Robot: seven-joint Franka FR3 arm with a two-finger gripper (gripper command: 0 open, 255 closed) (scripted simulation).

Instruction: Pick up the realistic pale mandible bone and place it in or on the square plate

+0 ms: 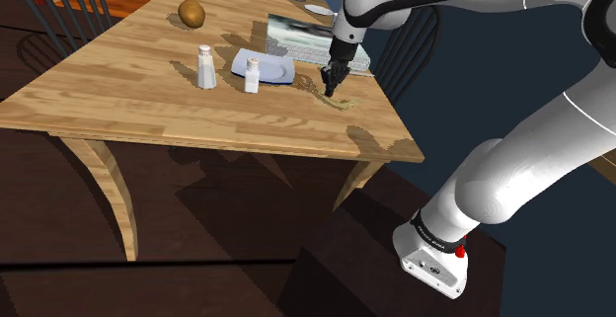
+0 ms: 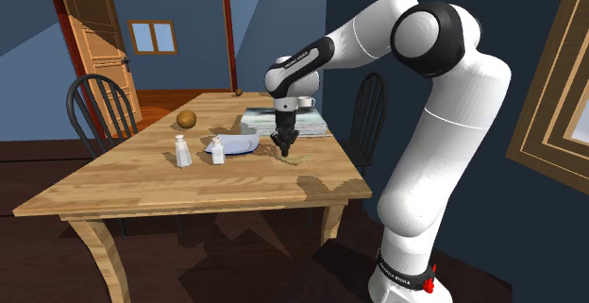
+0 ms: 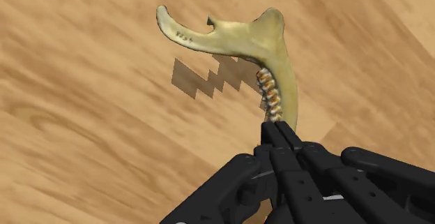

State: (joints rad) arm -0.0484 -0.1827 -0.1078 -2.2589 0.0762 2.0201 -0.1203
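Jawbone (image 3: 244,38) lies flat on the wooden surface (image 1: 118,88), directly ahead of the gripper (image 3: 281,128), and the gripper is down at surface height with it. The black fingers are drawn in tight. As far as the wrist view shows, they are shut together over the toothed branch of the bone, with nothing clearly between their tips (the branch passes under them, its edge showing beside them).

From the fingertips the toothed branch runs straight away from the gripper. It then bends at the broad part, and the other branch sweeps off to one side, ending in a curved point. Nearly all of the bone therefore sits beyond the fingertips and off their line. I judge that it could swing or droop about the fingertips once it leaves the surface.

In the shoulder view the gripper (image 1: 330,83) stands over the bone (image 1: 342,102), close to the surface's edge nearest the robot's stand. The square plate (image 1: 271,65) lies near the gripper on its side toward the shoulder view's left, apart from the bone. A small shaker (image 1: 252,73) stands at the plate's edge, and a taller one (image 1: 205,66) stands beyond it. The carry is likely a short sideways one, best made with enough height to pass the small shaker.
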